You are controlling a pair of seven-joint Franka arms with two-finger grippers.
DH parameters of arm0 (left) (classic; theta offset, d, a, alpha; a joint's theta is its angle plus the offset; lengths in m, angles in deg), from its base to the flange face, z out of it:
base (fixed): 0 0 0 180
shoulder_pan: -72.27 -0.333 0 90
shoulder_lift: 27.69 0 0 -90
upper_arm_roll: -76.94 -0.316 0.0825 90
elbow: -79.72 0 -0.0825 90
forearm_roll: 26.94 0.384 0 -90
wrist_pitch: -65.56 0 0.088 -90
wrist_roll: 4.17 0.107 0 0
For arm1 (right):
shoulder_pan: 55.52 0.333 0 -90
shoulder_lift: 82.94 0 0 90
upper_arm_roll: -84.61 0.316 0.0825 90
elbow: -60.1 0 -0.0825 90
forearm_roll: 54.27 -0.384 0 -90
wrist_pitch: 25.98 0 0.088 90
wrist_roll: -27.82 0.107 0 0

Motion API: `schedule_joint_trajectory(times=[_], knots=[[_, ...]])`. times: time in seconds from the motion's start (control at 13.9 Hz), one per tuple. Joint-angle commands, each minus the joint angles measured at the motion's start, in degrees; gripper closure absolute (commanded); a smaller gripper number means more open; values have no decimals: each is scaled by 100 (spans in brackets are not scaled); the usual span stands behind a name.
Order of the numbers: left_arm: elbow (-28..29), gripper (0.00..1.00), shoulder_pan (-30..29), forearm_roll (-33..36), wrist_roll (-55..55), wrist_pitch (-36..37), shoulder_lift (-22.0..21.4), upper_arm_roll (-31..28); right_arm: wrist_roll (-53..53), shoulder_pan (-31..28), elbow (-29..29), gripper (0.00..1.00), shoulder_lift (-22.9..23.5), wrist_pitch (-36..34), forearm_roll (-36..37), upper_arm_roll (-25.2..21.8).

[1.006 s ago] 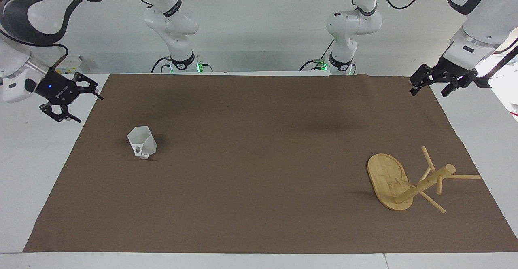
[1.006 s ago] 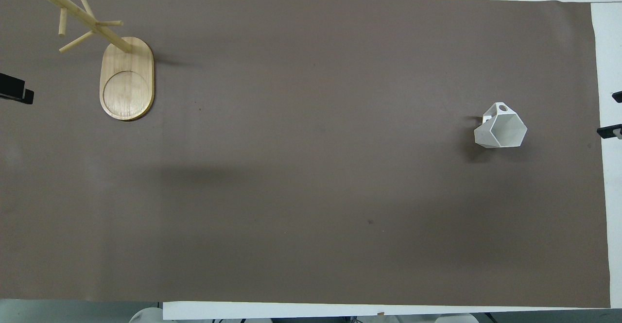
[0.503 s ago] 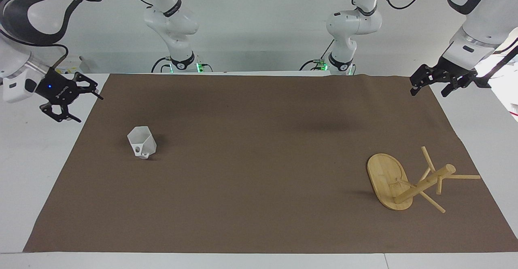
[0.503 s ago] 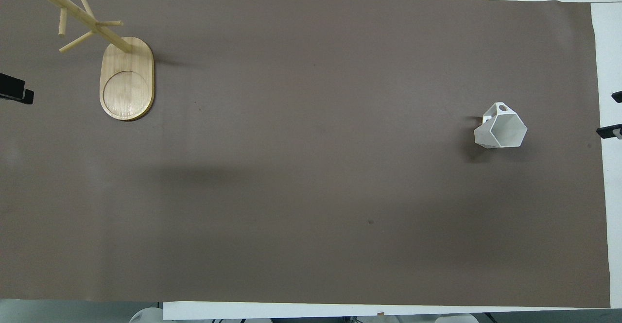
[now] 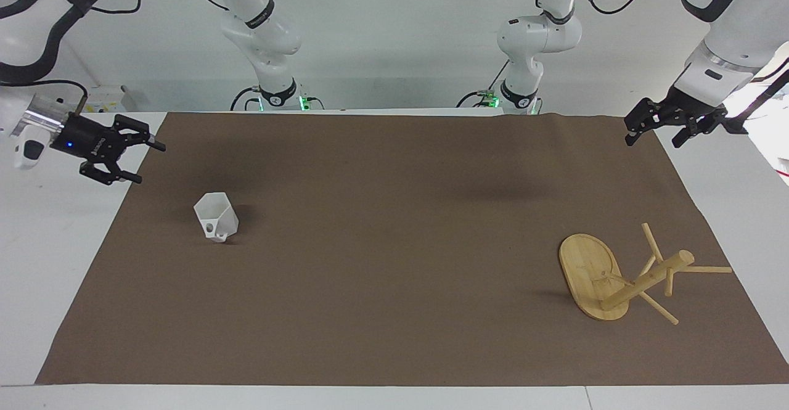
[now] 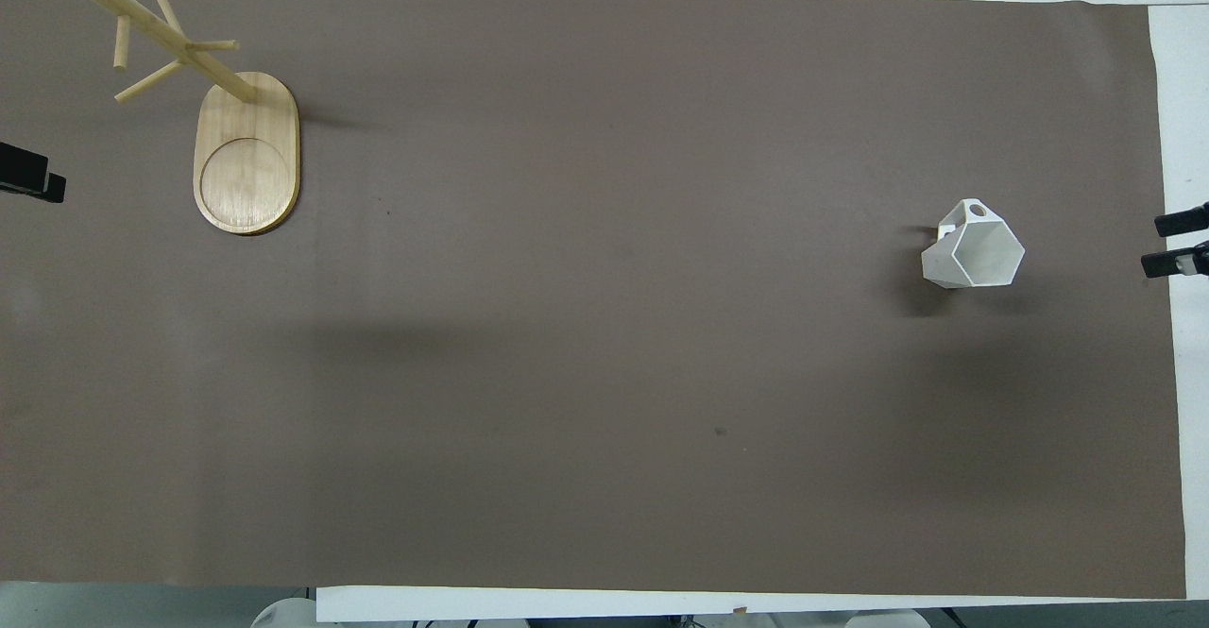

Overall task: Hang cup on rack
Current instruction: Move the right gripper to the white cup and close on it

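The white faceted cup (image 5: 216, 216) (image 6: 973, 255) stands upright on the brown mat toward the right arm's end, its handle facing away from the robots. The bamboo rack (image 5: 590, 274) (image 6: 246, 156) stands on its oval base toward the left arm's end, its pegs bare. My right gripper (image 5: 150, 163) (image 6: 1154, 245) hovers open and empty over the mat's edge beside the cup, apart from it. Over the mat's side edge at the left arm's end, my left gripper (image 5: 653, 142) (image 6: 38, 184) hangs open and empty, well away from the rack.
The brown mat (image 5: 394, 262) covers most of the white table (image 5: 43, 262). Both arm bases (image 5: 277, 92) (image 5: 518, 92) stand at the table's edge nearest the robots.
My right gripper has come down a little and turned. The left arm, cup and rack have not moved.
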Motion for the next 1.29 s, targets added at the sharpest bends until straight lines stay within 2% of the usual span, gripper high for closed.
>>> schedule_joint_trajectory(times=[0.0, 0.14, 0.29, 0.5, 0.65, 1.22], knots=[[76, 0, -48, 107, -3, 31, -58, 43, -2327, -256, -360, 0, 426, 323, -696, 11], [76, 0, -48, 107, -3, 31, -58, 43, -3862, -573, -317, 0, 1216, 33, -1479, 11], [76, 0, -48, 107, -3, 31, -58, 43, -5060, -688, -317, 0, 1710, -249, -1867, 11], [76, 0, -48, 107, -3, 31, -58, 43, -5854, -706, -308, 0, 2133, -504, -2202, 20], [76, 0, -48, 106, -3, 31, -58, 43, -6391, -671, -317, 0, 2266, -574, -2449, 20], [76, 0, -48, 107, -11, 31, -58, 43, -6727, -486, -448, 0, 2292, -496, -2748, 11]])
